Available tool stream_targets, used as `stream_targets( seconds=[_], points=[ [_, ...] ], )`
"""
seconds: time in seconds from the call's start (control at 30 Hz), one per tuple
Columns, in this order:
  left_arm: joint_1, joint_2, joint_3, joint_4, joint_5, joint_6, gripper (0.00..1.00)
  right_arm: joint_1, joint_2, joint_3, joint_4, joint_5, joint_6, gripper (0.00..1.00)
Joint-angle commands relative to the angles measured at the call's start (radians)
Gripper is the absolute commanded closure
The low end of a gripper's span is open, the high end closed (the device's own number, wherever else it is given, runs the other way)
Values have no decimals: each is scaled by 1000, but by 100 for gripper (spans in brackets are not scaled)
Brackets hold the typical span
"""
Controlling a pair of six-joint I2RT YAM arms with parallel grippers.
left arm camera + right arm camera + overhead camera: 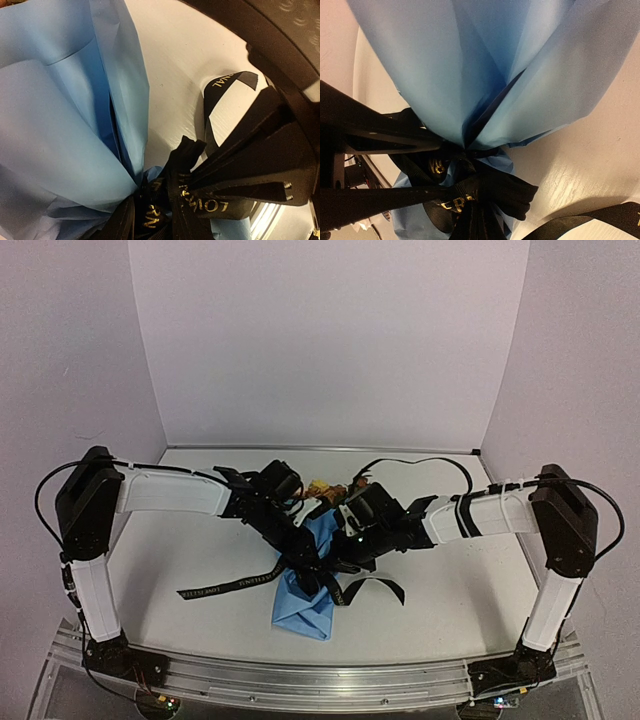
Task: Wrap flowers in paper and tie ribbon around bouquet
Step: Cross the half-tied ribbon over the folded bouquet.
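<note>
Left gripper (306, 562): down at mid-table, jaws drawn in around the pinched neck of the bouquet (322, 532), a light blue paper cone with flower heads at its far end. That's a grip, not a hover.
Right gripper (337, 560): right beside it, tip to tip with the left one, clenched tight. A strand of the narrow flat black ribbon (455, 202) with pale gold lettering runs straight into its tips.
Ribbon at the neck: bunched into a dark knot-like wad where the cone narrows, touching both grippers; how it is wound there I cannot tell.
Ribbon ends: one lettered tail (228, 586) lies flat on the table, trailing left; a curled loop (372, 587) sits just right of the cone's near end.
Light blue paper (305, 608): fanned wide above the neck in both wrist views, darker blue showing in the inner fold (107, 125); its crumpled near end points toward the arm bases.
Yellow and orange-brown flowers (320, 488): poking out at the far end, between the two wrists, mostly hidden by them.
White table (180, 540): bouquet lies on it, roughly centred, tilted near-left to far-right.
</note>
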Motion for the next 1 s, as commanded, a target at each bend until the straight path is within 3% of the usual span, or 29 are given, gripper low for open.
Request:
stream_targets(
  seconds=[0.0, 0.17, 0.43, 0.63, 0.97],
  points=[
    [-12, 12, 53, -18, -63, 15, 72, 5, 8, 2, 19, 23, 1, 100],
    [-14, 16, 59, -26, -88, 14, 73, 5, 10, -2, 20, 24, -1, 100],
    [-16, 10, 57, -8, -72, 18, 92, 5, 9, 0, 20, 23, -5, 100],
    [-14, -53, 5, 68, -53, 9, 100, 5, -15, -9, 16, 35, -25, 100],
    [12, -140, -71, 134, -53, -29, 100, -2, -35, 44, -85, 15, -109, 100]
  ],
)
